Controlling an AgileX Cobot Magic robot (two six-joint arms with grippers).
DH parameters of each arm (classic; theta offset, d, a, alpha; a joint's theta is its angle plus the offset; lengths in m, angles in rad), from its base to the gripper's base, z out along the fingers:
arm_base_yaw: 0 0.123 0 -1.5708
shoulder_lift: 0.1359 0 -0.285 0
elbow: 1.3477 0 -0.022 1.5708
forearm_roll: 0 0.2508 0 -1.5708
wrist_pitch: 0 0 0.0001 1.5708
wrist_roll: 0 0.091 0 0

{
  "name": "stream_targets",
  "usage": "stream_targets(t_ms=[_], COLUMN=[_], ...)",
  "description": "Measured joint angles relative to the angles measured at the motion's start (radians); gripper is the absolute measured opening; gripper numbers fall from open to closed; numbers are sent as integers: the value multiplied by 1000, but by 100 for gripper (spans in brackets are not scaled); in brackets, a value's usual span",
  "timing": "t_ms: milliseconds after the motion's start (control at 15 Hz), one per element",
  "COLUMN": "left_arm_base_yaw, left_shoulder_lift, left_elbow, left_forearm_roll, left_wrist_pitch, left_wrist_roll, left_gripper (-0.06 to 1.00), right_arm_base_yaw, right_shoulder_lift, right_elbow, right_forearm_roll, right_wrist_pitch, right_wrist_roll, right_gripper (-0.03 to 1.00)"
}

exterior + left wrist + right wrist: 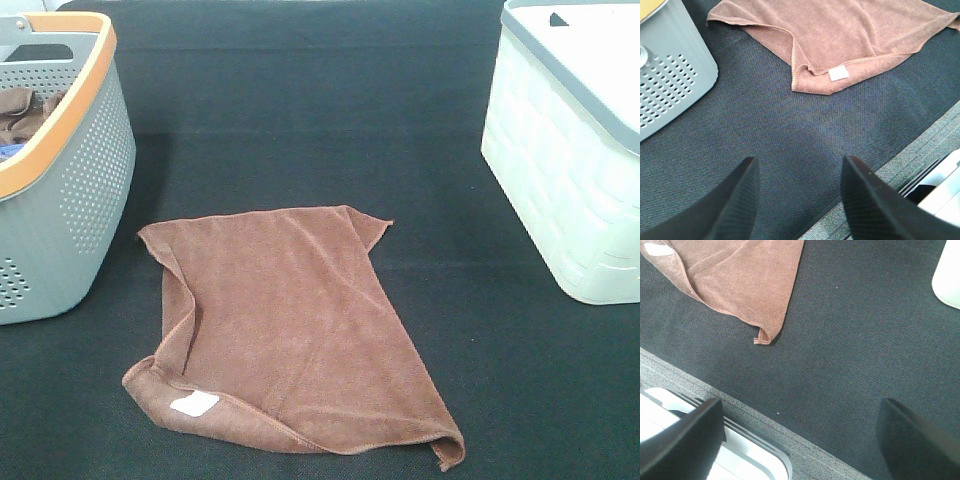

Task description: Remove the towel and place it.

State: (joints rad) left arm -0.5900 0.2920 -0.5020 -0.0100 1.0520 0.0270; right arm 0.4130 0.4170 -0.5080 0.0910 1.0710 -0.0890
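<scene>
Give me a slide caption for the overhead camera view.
Brown towel lying flat on the dark table, between a grey basket and a white bin.

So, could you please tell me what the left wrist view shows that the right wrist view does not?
Only the left wrist view shows the grey basket, the whole white label on the towel, and the open left gripper hovering over bare mat, clear of the towel. Only the right wrist view shows an edge of the white bin and the right gripper, open wide and empty. Both show the reddish-brown towel lying on the dark mat, and the mat's front edge.
</scene>
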Motion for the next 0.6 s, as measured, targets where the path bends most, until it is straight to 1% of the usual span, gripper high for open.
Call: stream_targets(t_ms=[267, 333, 400, 467, 533, 600], left_arm_base_yaw=[0, 12, 42, 93, 152, 227], left_shoulder_lift=[-1, -2, -2, -2, -3, -16], left_elbow=[0, 0, 0, 0, 0, 0], left_forearm_roll=[0, -1, -1, -1, -1, -1], left_wrist_pitch=[0, 0, 0, 0, 0, 0], left_wrist_roll=[0, 0, 0, 0, 0, 0], left_gripper=[49, 49, 49, 49, 49, 49], right_arm_base_yaw=[0, -11, -41, -98, -159, -225], right_shoulder_lift=[0, 0, -2, -17, -47, -86], right_elbow=[0, 0, 0, 1, 3, 4], right_forearm_roll=[0, 0, 4, 4, 4, 3], right_wrist_pitch=[0, 0, 0, -1, -2, -2], right_wrist_roll=[0, 0, 0, 0, 0, 0], right_gripper=[79, 79, 79, 79, 79, 79])
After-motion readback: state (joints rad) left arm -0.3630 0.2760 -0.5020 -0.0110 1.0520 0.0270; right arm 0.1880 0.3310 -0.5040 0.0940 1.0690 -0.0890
